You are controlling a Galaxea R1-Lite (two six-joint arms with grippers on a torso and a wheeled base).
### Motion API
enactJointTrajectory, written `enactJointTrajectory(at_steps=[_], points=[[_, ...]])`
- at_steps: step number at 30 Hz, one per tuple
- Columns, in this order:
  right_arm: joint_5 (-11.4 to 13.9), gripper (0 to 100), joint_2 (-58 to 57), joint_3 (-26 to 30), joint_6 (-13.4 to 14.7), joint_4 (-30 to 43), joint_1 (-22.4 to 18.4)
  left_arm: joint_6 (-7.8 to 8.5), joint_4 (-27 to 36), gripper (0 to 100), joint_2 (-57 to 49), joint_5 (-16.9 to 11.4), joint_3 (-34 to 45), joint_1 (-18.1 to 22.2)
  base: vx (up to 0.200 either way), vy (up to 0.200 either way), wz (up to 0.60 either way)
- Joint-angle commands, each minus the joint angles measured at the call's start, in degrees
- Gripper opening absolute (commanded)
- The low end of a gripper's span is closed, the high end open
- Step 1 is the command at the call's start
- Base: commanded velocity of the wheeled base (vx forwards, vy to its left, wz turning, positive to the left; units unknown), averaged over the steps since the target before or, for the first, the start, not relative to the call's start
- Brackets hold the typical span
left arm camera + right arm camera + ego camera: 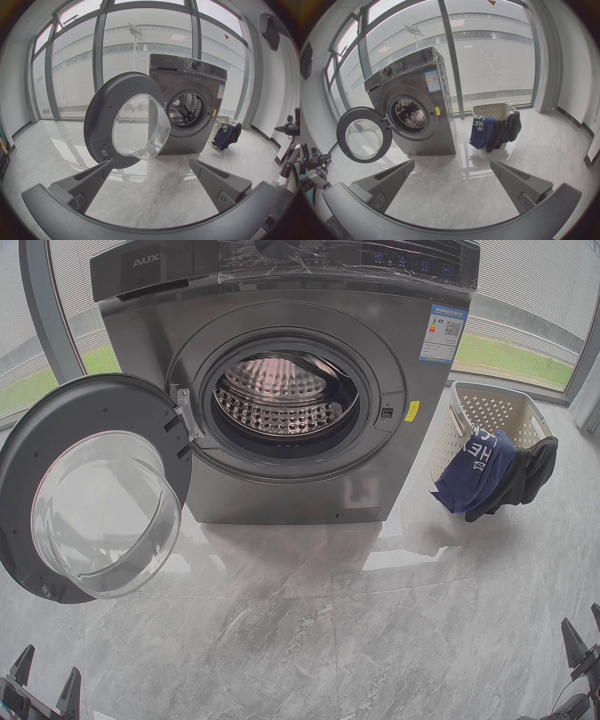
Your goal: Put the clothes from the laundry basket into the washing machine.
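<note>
Low and closest, the left gripper (49, 665) and the right gripper (581, 618) hang above the grey marble floor (312, 627), well apart from each other. Each one has its two dark fingers spread wide, and they hold nothing. Further ahead stands the washing machine (300, 396) in front of large windows. Its round door (94, 490) is swung fully open to the left side, and the shiny steel drum (281, 396) shows through the opening. Just beside the machine, on its right, stands the pale laundry basket (487, 409). A blue garment (475, 471) and a black garment (528, 471) lie side by side over its front rim and hang down outside, near the floor.
</note>
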Motion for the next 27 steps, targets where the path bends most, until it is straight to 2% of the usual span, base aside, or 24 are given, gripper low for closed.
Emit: enactJointTrajectory(at_steps=[1, 2, 3, 5, 7, 10, 13, 14, 15, 16, 18, 19, 20, 27], points=[[0.64, 100, -8.51, 1.23, -0.18, 3.74, -2.23, -0.04, -0.01, 100, -0.57, 0.04, 0.66, 0.00, 0.000, 0.000, 0.00], [0.64, 100, -12.46, 1.23, -0.18, 8.31, -2.32, -0.04, -0.01, 100, -0.57, 0.04, 0.66, 0.00, 0.000, 0.000, 0.00], [0.82, 100, -14.84, 1.14, 0.00, 9.98, -2.32, -0.04, -0.01, 100, -0.57, 0.04, 0.75, 0.00, 0.000, 0.000, 0.00], [0.55, 100, -15.63, 1.06, -0.09, 9.98, -2.14, -0.04, -0.01, 100, -0.57, 0.04, 0.75, 0.00, 0.000, 0.000, 0.00], [-0.76, 100, -15.63, 1.23, -0.36, 8.75, -2.14, 0.05, -0.01, 100, -0.48, 0.04, 0.75, -0.09, 0.000, 0.000, 0.00], [-2.26, 100, -15.63, 1.23, -1.94, 8.84, -2.23, -0.04, -0.01, 100, -0.48, 0.04, 0.75, 0.00, 0.000, 0.000, 0.00], [0.64, 100, -15.63, 1.23, -3.87, 11.83, -2.23, 0.05, -0.01, 100, -0.48, 0.04, 0.66, -0.09, 0.000, 0.000, 0.00], [0.64, 100, -15.63, 1.23, -3.87, 11.83, -2.23, 0.05, -0.01, 100, -0.48, 0.04, 0.75, -0.09, 0.000, 0.000, 0.00], [4.33, 100, -15.63, 0.79, -5.63, 14.73, -1.96, -0.04, -0.01, 100, -0.48, 0.04, 0.66, 0.00, 0.000, 0.000, 0.00], [4.51, 100, -15.63, 1.14, -5.63, 13.50, -1.96, -0.13, -0.01, 100, -0.48, 0.04, 0.75, 0.00, 0.000, 0.000, 0.00], [3.01, 100, -15.63, 1.23, -5.19, 12.88, -2.05, -0.13, -0.01, 100, -0.48, 0.04, 0.75, 0.00, 0.000, 0.000, 0.00], [1.43, 100, -15.63, 1.23, -3.96, 12.88, -2.14, -0.13, -0.01, 100, -0.48, 0.04, 0.75, 0.00, 0.000, 0.000, 0.00], [0.91, 100, -15.63, 1.23, -3.34, 12.88, -2.14, -0.13, -0.01, 100, -0.48, 0.04, 0.75, 0.00, 0.000, 0.000, 0.00], [0.73, 100, -15.63, 1.23, -3.96, 12.88, -2.05, -0.13, -0.01, 100, -0.48, 0.04, 0.75, 0.00, 0.000, 0.000, 0.00]])
